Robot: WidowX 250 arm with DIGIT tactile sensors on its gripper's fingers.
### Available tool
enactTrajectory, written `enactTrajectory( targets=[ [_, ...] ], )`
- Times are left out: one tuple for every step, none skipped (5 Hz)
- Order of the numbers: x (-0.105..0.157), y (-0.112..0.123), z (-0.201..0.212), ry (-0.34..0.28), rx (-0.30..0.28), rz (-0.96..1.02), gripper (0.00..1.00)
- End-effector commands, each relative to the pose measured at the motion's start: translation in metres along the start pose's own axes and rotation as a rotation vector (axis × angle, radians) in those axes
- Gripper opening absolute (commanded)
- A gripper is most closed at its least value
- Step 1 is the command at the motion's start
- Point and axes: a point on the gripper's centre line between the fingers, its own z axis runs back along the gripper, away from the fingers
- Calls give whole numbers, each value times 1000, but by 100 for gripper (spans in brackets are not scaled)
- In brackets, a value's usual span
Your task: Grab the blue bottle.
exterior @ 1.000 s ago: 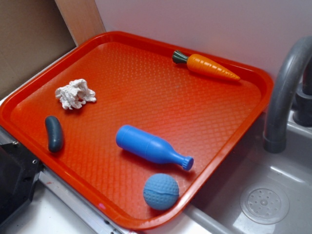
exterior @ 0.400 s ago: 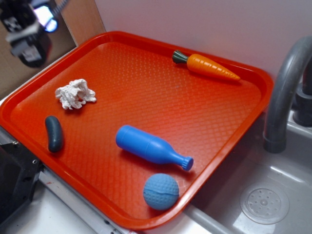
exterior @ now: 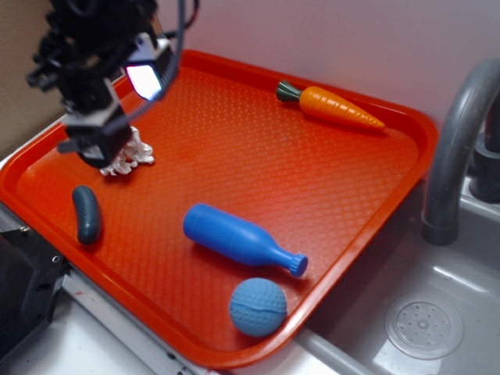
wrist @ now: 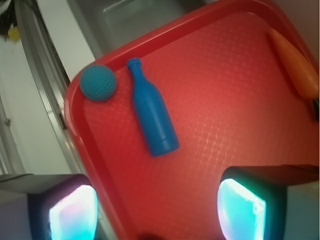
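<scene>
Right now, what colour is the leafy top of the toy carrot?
Dark green, on the carrot; the exterior view shows it best.

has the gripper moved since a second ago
Yes. It was out of view, then at the top left corner; now the gripper hangs lower and further right, over the red tray by the white crumpled wad.

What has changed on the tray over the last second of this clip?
The gripper has come into view from the upper left and moved down over the tray, now hanging in front of the crumpled white wad. Its jaws stand open and hold nothing. The blue bottle has barely shifted, if at all. The ball, carrot and dark capsule lie where they were.
</scene>
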Motion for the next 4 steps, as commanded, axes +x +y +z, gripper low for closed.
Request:
enactTrajectory(
  targets=[
    [17,-8,-38,52,6,-84,100],
    [25,-16,-59,115,15,-123,100],
    [28,-17,-75,185,47,-131,100],
    [27,-12,-92,222,50,-116,100]
  ],
)
